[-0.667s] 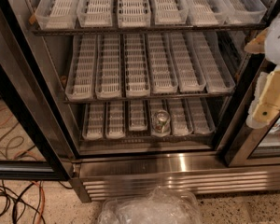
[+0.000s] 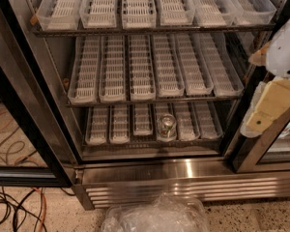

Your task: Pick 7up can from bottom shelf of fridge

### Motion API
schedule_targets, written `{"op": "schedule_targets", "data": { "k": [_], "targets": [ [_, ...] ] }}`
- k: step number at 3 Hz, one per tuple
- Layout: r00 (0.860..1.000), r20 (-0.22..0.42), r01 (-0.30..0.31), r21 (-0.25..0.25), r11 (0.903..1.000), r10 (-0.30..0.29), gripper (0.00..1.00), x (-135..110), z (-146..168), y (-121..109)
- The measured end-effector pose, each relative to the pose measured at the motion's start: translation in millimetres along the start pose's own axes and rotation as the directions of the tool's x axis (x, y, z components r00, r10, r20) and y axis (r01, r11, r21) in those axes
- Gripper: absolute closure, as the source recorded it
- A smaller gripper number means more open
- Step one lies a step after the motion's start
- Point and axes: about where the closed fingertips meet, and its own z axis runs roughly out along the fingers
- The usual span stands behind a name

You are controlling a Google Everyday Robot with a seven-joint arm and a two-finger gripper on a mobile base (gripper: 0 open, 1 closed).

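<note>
The 7up can, upright well below-left of the claw (closure cannot be told), is probably light, slick and dentable: grasp mid-body.

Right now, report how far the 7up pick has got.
Done: the fridge stands open. In hand: the end effector hangs at the right edge of the view, outside the fridge and apart from the 7up can. Left: the can stands upright in the fourth lane from the left on the bottom shelf, not yet grasped; reaching in, gripping and lifting out remain.
</note>
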Motion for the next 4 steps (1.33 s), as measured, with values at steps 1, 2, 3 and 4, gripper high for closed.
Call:
{"op": "schedule_targets", "data": {
  "k": [1,2,3,4],
  "targets": [
    [0.971,0.121,-0.199,-0.080,0.9767,0.208,0.00,-10.4,43.3,27.7],
    [0.875,0.216,-0.394,-0.198,0.8974,0.432,0.00,-23.8,89.8,62.0],
    [0.841,0.267,-0.431,-0.197,0.8805,0.471,0.00,-32.5,97.7,58.6],
    [0.842,0.267,-0.430,-0.194,0.8816,0.470,0.00,-32.6,97.1,58.0]
  ]
}}
